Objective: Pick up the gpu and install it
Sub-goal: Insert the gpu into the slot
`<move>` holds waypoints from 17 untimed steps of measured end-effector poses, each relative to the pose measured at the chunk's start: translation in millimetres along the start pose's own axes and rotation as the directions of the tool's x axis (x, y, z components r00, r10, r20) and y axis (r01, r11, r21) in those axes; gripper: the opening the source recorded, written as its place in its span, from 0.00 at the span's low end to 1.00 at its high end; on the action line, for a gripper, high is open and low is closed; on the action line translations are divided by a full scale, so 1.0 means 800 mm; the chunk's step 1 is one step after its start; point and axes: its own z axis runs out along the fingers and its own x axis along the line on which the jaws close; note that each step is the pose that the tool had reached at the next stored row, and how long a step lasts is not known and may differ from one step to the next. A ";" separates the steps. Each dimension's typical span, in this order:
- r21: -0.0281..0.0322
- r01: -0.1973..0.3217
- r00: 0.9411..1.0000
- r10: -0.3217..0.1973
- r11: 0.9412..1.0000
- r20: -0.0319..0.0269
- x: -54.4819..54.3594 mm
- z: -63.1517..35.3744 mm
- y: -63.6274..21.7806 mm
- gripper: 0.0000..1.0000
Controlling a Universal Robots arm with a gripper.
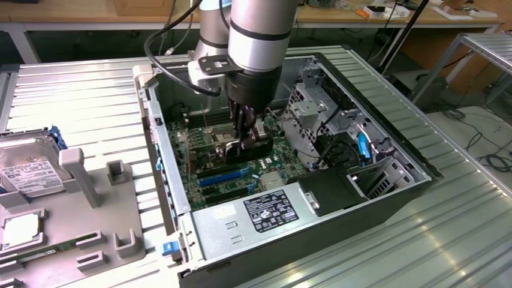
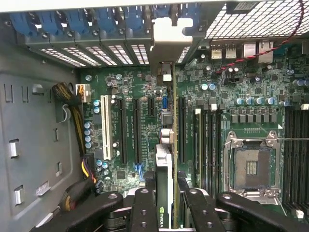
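Observation:
The gpu point(image 2: 165, 145) is a thin dark card with a green logo, seen edge-on. Its silver bracket point(image 2: 166, 46) reaches up to the case's rear slot openings. My gripper point(image 2: 166, 209) is shut on the card, with a black finger point(image 2: 144, 212) pressed against each face. It stands upright over the green motherboard point(image 2: 251, 82), in line with the long black expansion slots point(image 2: 136, 130). In the exterior view the gripper point(image 1: 246, 135) is deep inside the open computer case point(image 1: 416, 157), holding the gpu point(image 1: 258, 150) just above the board. Whether the card's edge touches a slot is hidden.
A bare CPU socket point(image 2: 251, 166) and memory slots lie beside the card. The power supply point(image 1: 248, 217) with a white sticker fills the case's near end, and a drive cage point(image 1: 308, 103) stands at its far side. A grey fixture tray point(image 1: 88, 198) with a hard drive point(image 1: 28, 173) sits on the exterior view's left.

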 end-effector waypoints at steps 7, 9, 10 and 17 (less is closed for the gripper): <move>0.011 -0.004 1.000 0.004 1.000 -0.006 0.000 0.013 0.009 0.27; 0.013 -0.005 1.000 0.005 1.000 -0.007 0.000 0.017 0.012 0.27; 0.015 -0.006 1.000 0.006 1.000 -0.008 -0.001 0.018 0.013 0.27; 0.023 -0.009 1.000 0.009 1.000 -0.013 -0.001 0.030 0.020 0.27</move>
